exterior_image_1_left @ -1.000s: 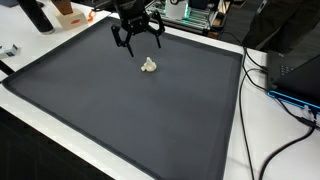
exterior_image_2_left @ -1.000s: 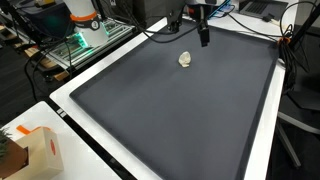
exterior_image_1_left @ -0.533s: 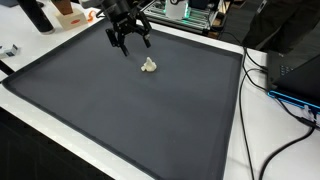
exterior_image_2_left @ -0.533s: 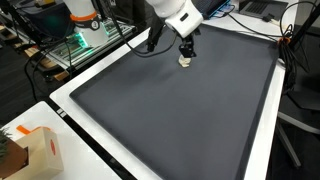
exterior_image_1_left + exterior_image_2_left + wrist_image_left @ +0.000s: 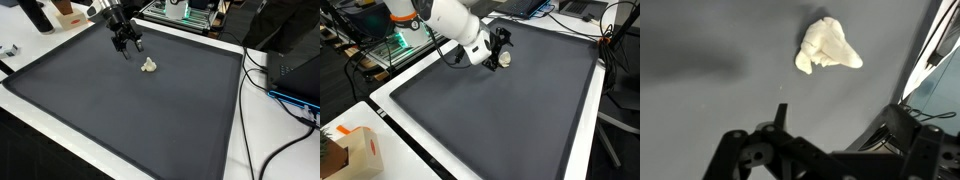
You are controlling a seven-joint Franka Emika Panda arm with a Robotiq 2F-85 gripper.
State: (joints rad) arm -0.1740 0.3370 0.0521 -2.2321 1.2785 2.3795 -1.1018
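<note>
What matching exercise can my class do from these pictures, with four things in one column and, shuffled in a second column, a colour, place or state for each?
Column one:
1. crumpled lump
2. mat
3. claw
4. cardboard box

Column two:
A. open, hovering just beside the lump
B. white, lying on the mat
C. brown, standing off the mat
D. dark grey, spread flat

Right pairs: 1-B, 2-D, 3-A, 4-C.
</note>
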